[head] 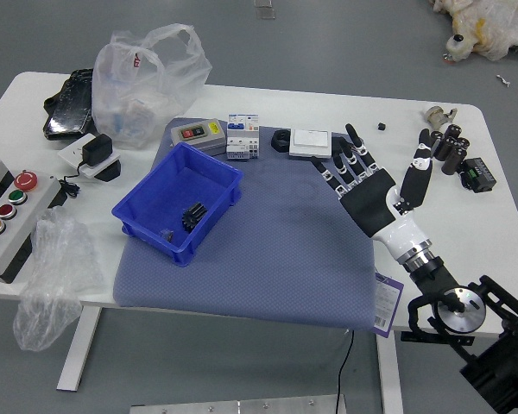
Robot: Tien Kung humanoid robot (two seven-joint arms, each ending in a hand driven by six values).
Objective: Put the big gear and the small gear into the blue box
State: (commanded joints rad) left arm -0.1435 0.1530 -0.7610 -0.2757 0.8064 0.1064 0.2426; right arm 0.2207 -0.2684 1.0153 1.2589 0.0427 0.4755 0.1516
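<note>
Two gears [193, 216] sit in the blue box [168, 191], right fingers [355, 136] spread.

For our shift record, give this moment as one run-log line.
big gear: in blue box | small gear: in blue box | right hand: open, empty, over mat's right edge | left hand: out of view

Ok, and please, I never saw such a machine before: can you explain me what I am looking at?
You look down from a camera in the robot's head. The black robot arm at lower right ends in a right hand, fingers spread, holding nothing. The left arm is out of view. On the white table is a gray-blue mat with a blue box; inside lie a black gear-like part and a smaller dark piece. A plastic bag and button panel are at left.
</note>
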